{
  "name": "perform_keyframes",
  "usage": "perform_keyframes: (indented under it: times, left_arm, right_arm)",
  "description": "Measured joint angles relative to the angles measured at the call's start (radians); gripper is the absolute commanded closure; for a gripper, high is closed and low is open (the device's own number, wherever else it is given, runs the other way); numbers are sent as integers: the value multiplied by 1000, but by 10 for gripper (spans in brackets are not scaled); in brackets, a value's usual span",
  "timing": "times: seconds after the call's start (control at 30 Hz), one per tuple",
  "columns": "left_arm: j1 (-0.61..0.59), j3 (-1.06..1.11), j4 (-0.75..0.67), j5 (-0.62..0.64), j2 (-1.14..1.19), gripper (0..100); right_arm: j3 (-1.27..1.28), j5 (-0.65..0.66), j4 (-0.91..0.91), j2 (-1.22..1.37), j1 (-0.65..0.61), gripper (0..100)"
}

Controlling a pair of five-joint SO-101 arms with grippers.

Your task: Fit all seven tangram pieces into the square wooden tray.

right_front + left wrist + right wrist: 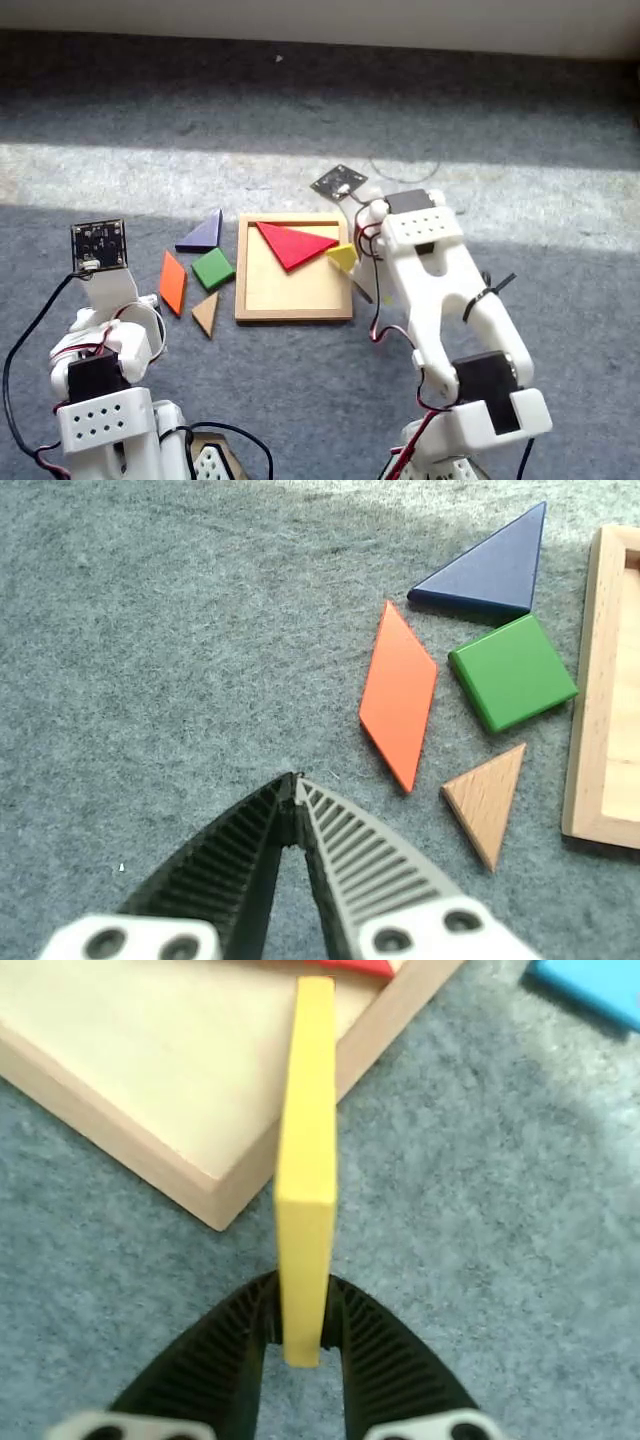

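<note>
The square wooden tray (243, 290) lies mid-table with a red triangle (293, 243) in its far part. My right gripper (300, 1325) is shut on a yellow piece (306, 1150), held on edge above the tray's right rim (225, 1195); from above, the yellow piece (343, 256) hangs at that rim. Left of the tray lie a purple triangle (490, 565), an orange parallelogram (398, 695), a green square (513, 670) and a tan triangle (487, 798). My left gripper (295, 785) is shut and empty over the carpet, short of the orange piece.
A blue piece (590, 988) lies on the carpet beyond the tray, near the right arm. Grey carpet covers the table, with a sunlit band across the back. The dark flat square is my right arm's wrist camera board.
</note>
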Motion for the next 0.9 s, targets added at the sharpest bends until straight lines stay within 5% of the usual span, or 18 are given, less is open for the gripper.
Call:
perform_keyframes:
  times: [0.4,0.9]
  left_arm:
    - [0,0,0,0,0,992]
    - [0,0,0,0,0,992]
  right_arm:
    - [-232,5,-14,209,26,992]
    - [-245,-41,48,161,-12,908]
